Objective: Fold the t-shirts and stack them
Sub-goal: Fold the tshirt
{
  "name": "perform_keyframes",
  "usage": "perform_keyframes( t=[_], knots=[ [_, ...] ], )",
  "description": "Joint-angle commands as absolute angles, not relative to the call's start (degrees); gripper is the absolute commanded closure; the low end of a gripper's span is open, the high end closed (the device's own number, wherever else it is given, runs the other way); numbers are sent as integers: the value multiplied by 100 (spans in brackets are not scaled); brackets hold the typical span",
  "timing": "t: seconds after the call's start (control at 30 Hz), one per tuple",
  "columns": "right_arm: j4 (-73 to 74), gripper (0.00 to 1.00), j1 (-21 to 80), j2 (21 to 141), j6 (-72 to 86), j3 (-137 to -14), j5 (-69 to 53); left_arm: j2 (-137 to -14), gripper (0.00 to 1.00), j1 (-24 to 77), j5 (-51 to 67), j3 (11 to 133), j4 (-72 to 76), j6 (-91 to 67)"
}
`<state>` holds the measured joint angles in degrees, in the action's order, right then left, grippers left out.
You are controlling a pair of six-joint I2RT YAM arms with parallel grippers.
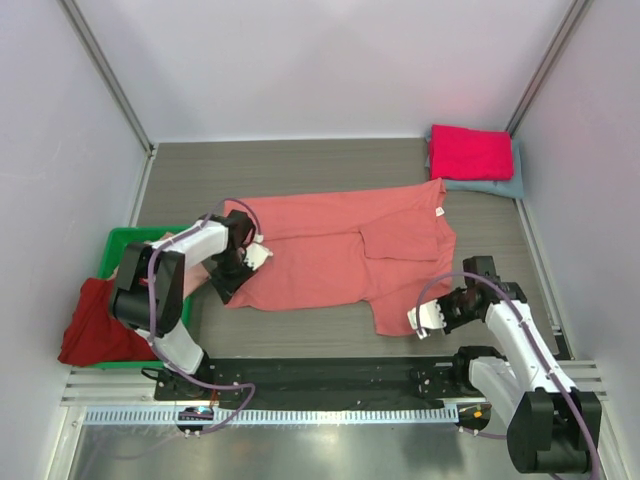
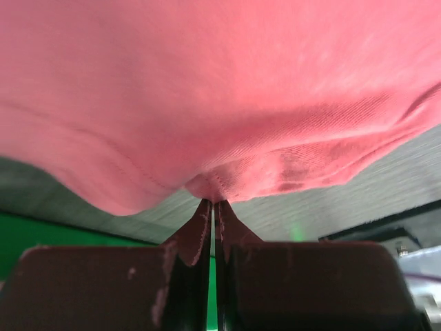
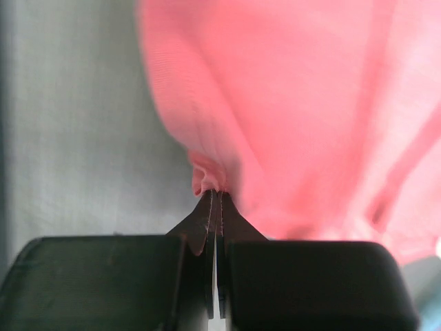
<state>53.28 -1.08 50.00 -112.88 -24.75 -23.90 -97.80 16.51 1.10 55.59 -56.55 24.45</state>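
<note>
Bright even light, faint shadows, top view sharp, wrist views soft, perhaps motion blur.

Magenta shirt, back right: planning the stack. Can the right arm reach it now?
Probably not yet: its fingers are shut on the salmon shirt, though the way to the magenta shirt looks free.

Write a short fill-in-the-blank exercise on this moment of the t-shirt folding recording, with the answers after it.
1. The left tool and the right tool are each ___ on the salmon t-shirt.
2. The folded magenta t-shirt lies ___ the grey-blue t-shirt.
3. The dark red t-shirt drapes over the edge of the green bin, beside the ___ arm.
Missing words: shut; on top of; left.
</note>
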Motion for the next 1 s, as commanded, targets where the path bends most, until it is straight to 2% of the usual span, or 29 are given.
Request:
perform_keyframes(
  t=[0.0, 0.4, 0.7, 0.97],
  knots=[
    [4852, 99, -88, 4834, -10795, -3084, -2417, -9247, 100, 1687, 281, 5783, -5141, 2470],
    [4457, 99, -88, 4333, -9054, -4402, -2496, -8930, 100, 1670, 431, 6925, -5914, 2619],
    [2964, 99, 0, 5228, -7798, -4921, -2075, -9227, 100, 1398, 378, 7857, -6073, 2777],
    [2057, 99, 623, 6362, -7067, -5519, -1644, -9606, 100, 1046, 440, 8376, -6108, 2795]
  ],
)
